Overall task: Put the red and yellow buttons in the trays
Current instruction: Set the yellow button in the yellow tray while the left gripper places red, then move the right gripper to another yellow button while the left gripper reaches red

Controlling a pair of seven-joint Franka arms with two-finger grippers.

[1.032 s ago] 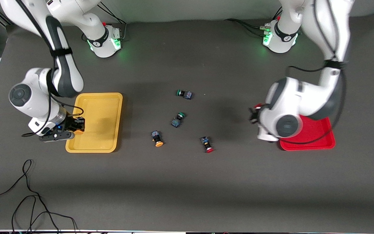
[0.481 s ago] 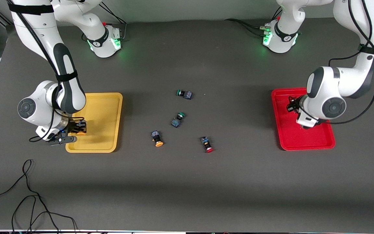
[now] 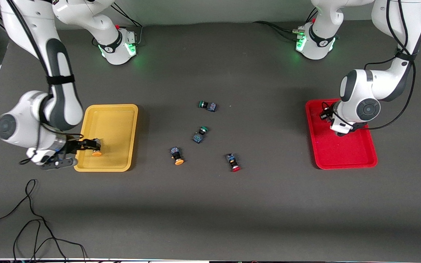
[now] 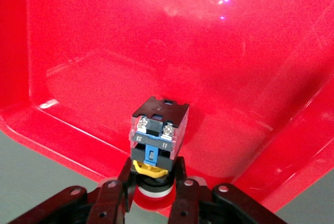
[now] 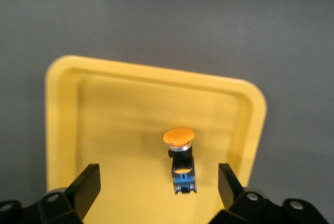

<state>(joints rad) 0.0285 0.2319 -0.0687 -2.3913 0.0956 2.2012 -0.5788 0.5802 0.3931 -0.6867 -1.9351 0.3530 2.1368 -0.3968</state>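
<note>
On dark grey table (image 3: pixel 232 219), yellow tray (image 3: pixel 130 120), red tray (image 3: pixel 345 157), black cable (image 3: pixel 31 219)

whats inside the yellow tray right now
One yellow-capped button lies on the yellow tray floor, between the open right gripper fingers. The gripper covers a bit of the tray edge in the front view.

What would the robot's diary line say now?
right tool: open, yellow button in yellow tray | left tool: holding red button over red tray
</note>
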